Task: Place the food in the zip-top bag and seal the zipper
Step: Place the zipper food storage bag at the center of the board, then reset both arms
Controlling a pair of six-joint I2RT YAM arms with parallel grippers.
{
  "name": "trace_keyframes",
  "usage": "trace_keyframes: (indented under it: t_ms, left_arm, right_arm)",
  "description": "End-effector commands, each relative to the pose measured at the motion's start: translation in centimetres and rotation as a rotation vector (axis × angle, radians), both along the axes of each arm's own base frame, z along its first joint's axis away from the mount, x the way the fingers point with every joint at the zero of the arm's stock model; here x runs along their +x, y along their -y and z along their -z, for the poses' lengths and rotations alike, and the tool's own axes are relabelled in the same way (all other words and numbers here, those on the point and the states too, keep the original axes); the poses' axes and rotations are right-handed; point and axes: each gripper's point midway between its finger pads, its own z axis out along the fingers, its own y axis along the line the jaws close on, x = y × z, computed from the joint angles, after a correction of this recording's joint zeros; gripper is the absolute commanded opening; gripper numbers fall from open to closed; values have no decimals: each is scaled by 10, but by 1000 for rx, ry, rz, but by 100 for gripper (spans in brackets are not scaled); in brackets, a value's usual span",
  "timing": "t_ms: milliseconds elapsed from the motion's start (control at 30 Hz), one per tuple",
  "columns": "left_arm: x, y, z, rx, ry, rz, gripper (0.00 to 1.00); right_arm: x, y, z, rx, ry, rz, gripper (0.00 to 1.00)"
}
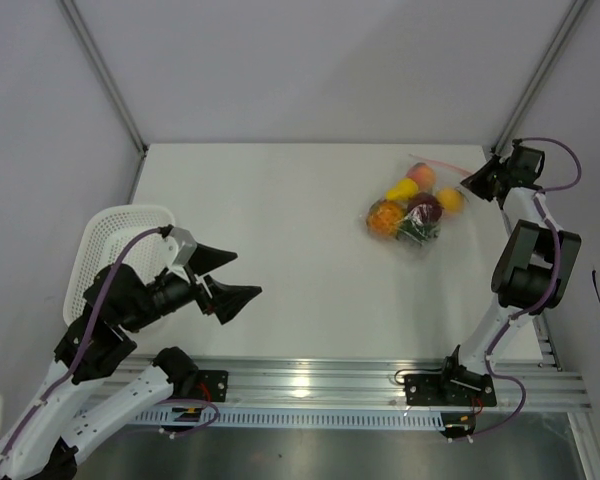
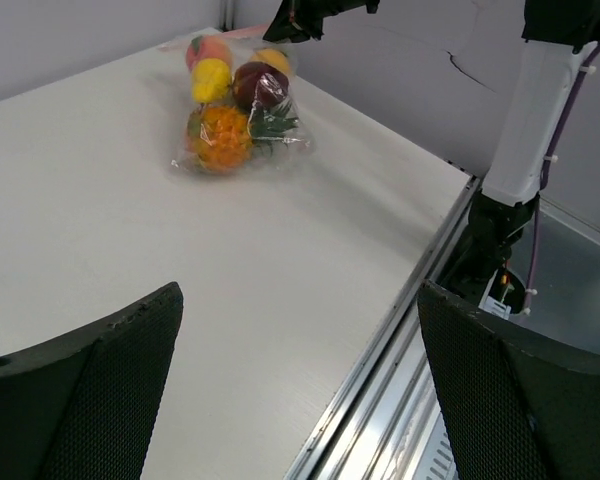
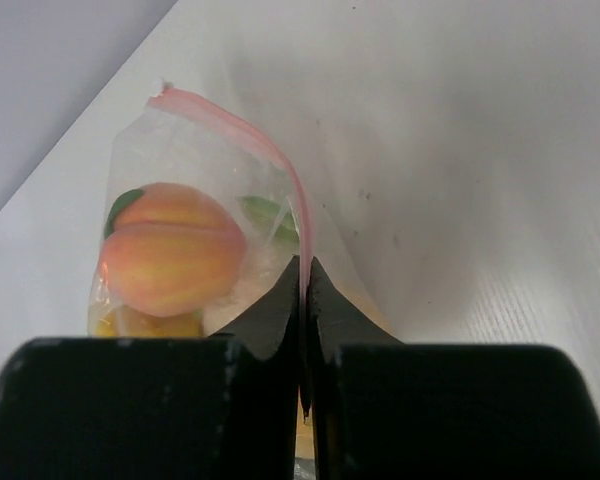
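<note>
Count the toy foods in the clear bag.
6 visible, all in the zip-top bag: peach at the far end, yellow piece beside it, orange-yellow piece rightmost, dark red apple central, orange fruit nearest, green leafy piece beside it. Others may be hidden.

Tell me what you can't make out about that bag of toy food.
Right wrist view: the shut right jaws hide the near stretch of the zipper, so full sealing is unclear.
Same view: they block most food besides the peach.
Top view: zipper too thin to judge.
</note>
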Motion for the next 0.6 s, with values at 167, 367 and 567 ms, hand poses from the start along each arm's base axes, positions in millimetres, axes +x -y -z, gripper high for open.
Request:
trace_keyframes:
  t_ms: [167,367,567]
  left_arm:
    - [-6,7,-4,-43,-27,45,99]
    - [-4,14,1,-47,-56,61,100]
    - [-3,20,-2,-85,-77,74,100]
  right_arm:
    - [8,6,-18,-3,50,31,55]
    - [-8,15,-54,-67,49,88,99]
    - [-58,7,-100,-161,15,142,99]
